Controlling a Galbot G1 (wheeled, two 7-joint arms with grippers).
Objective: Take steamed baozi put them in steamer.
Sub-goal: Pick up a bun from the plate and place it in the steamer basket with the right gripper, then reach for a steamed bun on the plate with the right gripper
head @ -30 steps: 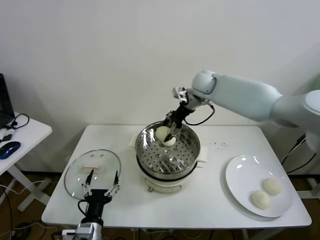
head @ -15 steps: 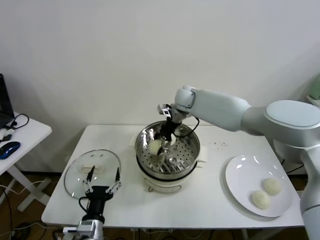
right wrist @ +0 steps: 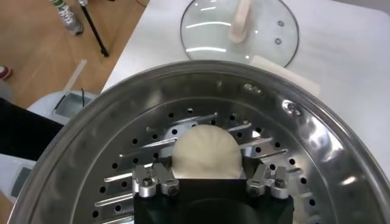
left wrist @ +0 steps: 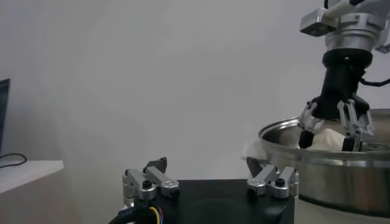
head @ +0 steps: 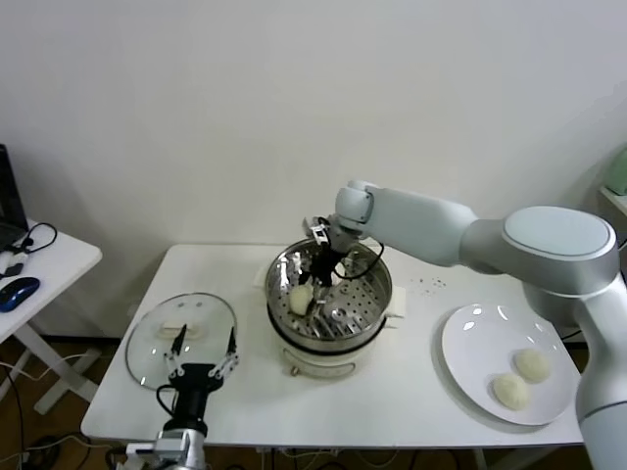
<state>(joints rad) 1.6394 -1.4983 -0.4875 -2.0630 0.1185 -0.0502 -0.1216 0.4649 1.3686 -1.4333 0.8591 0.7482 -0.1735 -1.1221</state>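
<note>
On the perforated tray at the steamer's [head: 329,309] left side sits the baozi [head: 301,300] I have carried down from the far rim, smooth, pale and domed. My right gripper [head: 315,284] has its fingers pinching it, so release comes next, I judge. Two more buns [head: 521,378] wait on the plate [head: 468,343] at right. My left gripper [head: 201,355] hangs spread beside the glass lid [head: 147,343] on the table [head: 411,401].

The right end effector [head: 315,284] is sinking deeper into the steamer [head: 330,294] and shifting toward its left side, carrying the bun [head: 301,300] down with it until it is lying on the perforated tray [right wrist: 152,146]. The right arm [head: 460,235] is reaching farther across, its forearm stretching lower over the counter.
</note>
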